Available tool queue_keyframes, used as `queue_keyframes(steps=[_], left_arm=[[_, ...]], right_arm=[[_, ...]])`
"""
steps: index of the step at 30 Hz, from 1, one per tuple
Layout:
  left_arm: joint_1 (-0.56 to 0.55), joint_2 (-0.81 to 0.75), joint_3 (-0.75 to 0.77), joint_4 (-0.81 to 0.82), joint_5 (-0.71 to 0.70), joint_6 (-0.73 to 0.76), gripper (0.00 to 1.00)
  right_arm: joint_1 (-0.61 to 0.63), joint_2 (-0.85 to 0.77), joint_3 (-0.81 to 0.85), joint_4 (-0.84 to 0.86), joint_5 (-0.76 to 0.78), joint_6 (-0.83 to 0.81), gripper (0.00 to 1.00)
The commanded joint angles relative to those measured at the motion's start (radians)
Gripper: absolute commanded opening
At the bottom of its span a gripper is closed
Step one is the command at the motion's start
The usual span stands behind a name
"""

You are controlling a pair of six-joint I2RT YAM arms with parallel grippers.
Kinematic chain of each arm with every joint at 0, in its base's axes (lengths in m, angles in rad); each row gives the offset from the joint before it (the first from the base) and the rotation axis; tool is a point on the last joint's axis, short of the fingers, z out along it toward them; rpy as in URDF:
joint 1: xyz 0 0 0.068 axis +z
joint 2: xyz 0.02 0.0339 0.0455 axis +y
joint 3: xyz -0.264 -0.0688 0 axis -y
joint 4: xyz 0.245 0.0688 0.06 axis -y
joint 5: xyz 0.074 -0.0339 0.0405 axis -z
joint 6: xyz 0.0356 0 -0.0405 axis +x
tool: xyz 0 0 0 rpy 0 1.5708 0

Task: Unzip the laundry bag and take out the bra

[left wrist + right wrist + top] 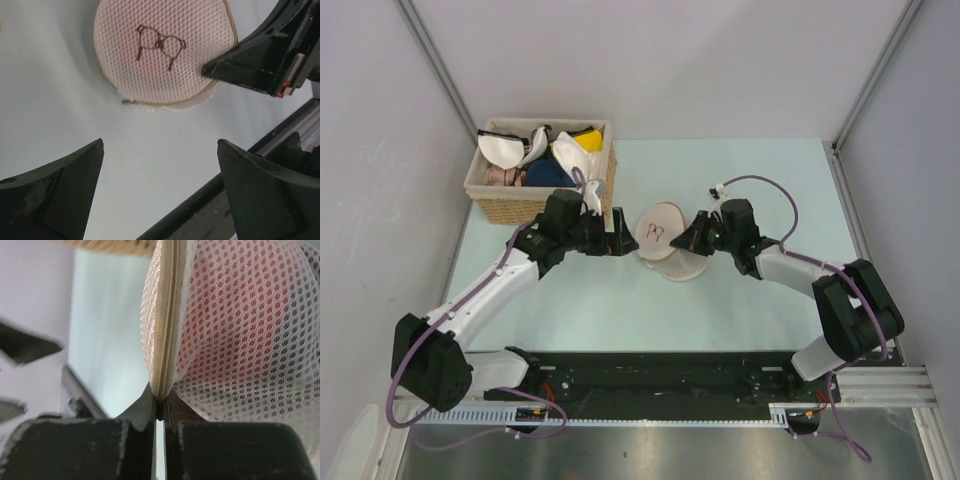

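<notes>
1. We judge that the unzipping step has only just begun. The bag is being secured, and the stretch of zipper [165, 315] that we can see is closed.
2. The laundry bag [665, 240] sits near the middle of the bench [750, 180], just to the right of the wicker basket [495, 205] and between our two hands. Its round face with the little line drawing is turned upward.
3. The bra [220, 320] is inside the bag. We see it only as red showing through the mesh, so nothing has been taken out yet.
4. Our right hand [159, 407] is clenched on the bag's rim, with the zipper tape pinched between the two jaws. We cannot tell whether the slider itself is in that pinch.
5. Our left hand [160, 185] is released, with its jaws spread wide. It hovers near the bag's left side and touches nothing.
6. A small tan tab [129, 101] sticks out at the rim on the side nearer the left hand. It may be the zipper pull, but it is too small for us to be sure.
7. The next move, as we see it, calls for one hand to hold the rim firmly. The other hand must catch the pull and draw it round the curved edge.
8. The mesh is soft and will likely bunch, so we expect the pull must follow the rim closely.
</notes>
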Motion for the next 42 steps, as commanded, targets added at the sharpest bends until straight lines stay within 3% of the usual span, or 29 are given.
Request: queue_keyframes(steps=[1,5,11,16,21,24,28,33,34,35,36,37,38,42], left_arm=[[0.0,0.046,0.015,0.104,0.14,-0.092,1.0],[0.027,0.068,0.012,0.101,0.176,-0.086,1.0],[0.11,0.033,-0.108,0.214,0.277,-0.165,0.99],[0.112,0.033,-0.204,0.365,0.344,-0.263,0.98],[0.113,0.06,-0.272,0.564,0.416,-0.385,0.95],[0.112,0.073,-0.297,0.633,0.44,-0.428,0.84],[0.113,0.063,-0.287,0.593,0.412,-0.405,0.45],[0.113,0.017,-0.261,0.494,0.363,-0.353,0.27],[0.113,0.01,-0.254,0.483,0.351,-0.345,0.14],[0.113,0.005,-0.251,0.474,0.344,-0.337,0.06],[0.113,-0.007,-0.246,0.459,0.341,-0.337,0.0],[0.113,-0.012,-0.244,0.457,0.334,-0.337,0.0],[0.113,-0.021,-0.246,0.457,0.329,-0.348,0.0],[0.109,-0.088,-0.27,0.437,0.221,-0.395,0.01]], right_arm=[[-0.049,-0.081,-0.077,0.186,-0.342,-0.005,0.0],[-0.065,-0.112,-0.102,0.251,-0.448,0.086,0.0],[-0.074,-0.127,-0.102,0.343,-0.514,0.156,0.0],[-0.072,-0.113,-0.106,0.493,-0.563,0.273,0.0],[-0.071,-0.101,-0.108,0.523,-0.572,0.299,0.0],[-0.069,-0.099,-0.116,0.538,-0.573,0.31,0.0],[-0.069,-0.101,-0.12,0.498,-0.552,0.293,0.0],[-0.08,-0.104,-0.111,0.301,-0.463,0.201,0.0],[-0.085,-0.108,-0.105,0.197,-0.414,0.189,0.06],[-0.094,-0.116,-0.094,0.117,-0.37,0.169,0.53],[-0.094,-0.127,-0.056,0.023,-0.312,0.12,0.69],[-0.094,-0.177,-0.038,-0.176,-0.144,0.094,0.78],[-0.082,-0.214,-0.034,-0.229,-0.06,0.084,0.91],[0.005,-0.473,-0.034,-0.353,0.237,0.073,0.94]])
